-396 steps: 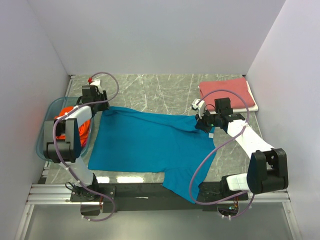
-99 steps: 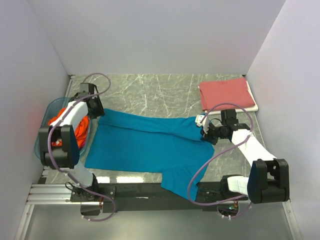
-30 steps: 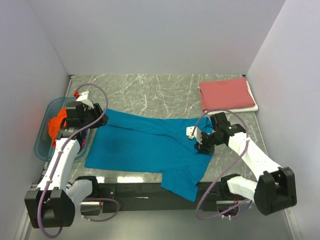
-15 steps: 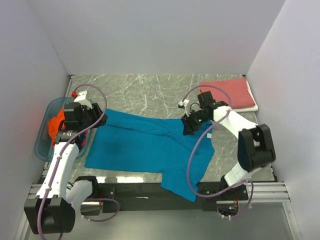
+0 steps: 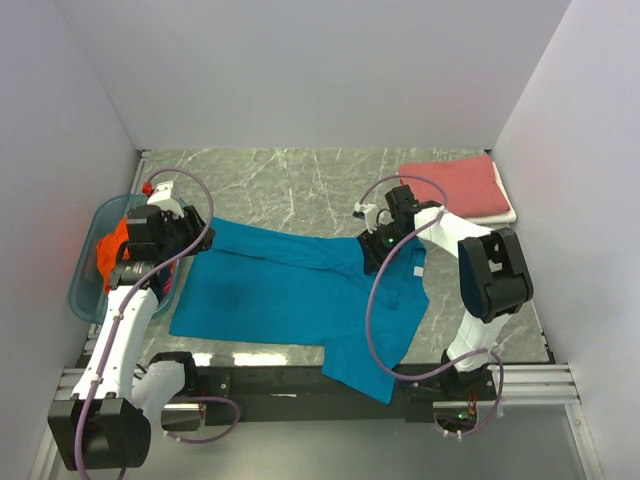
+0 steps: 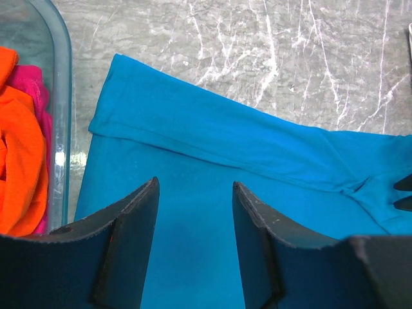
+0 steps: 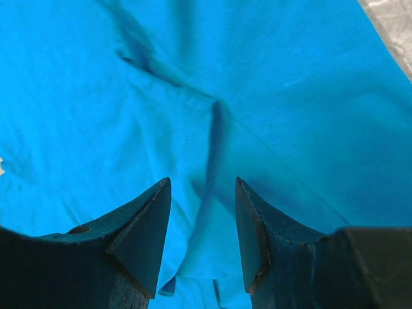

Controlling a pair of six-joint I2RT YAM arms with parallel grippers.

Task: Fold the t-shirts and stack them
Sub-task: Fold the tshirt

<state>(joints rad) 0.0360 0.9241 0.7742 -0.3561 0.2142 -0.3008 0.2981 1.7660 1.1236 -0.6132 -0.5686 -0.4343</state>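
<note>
Table [image 5: 300,175]: grey marbled top, walled on three sides.

Teal shirt [image 5: 290,290]: spread flat across the middle of the table. Its far edge is folded over into a long band. Its near right part lies over the black rail [image 5: 270,378] at the table's near edge.

Tub [image 5: 85,285]: clear blue plastic, at the left edge of the table, just beside the teal shirt.

Red shirt [image 5: 455,188]: folded, at the far right corner, apart from the teal shirt.

Orange shirt [image 5: 112,245]: bunched inside the tub, with a pink cloth [image 6: 29,87] against it.

Left gripper [image 6: 194,187]: over the teal shirt's left end, fingers spread, nothing between them.

Right gripper [image 7: 203,183]: over a crease near the teal shirt's right end, fingers spread, nothing pinched. Contact with the cloth cannot be told.
</note>
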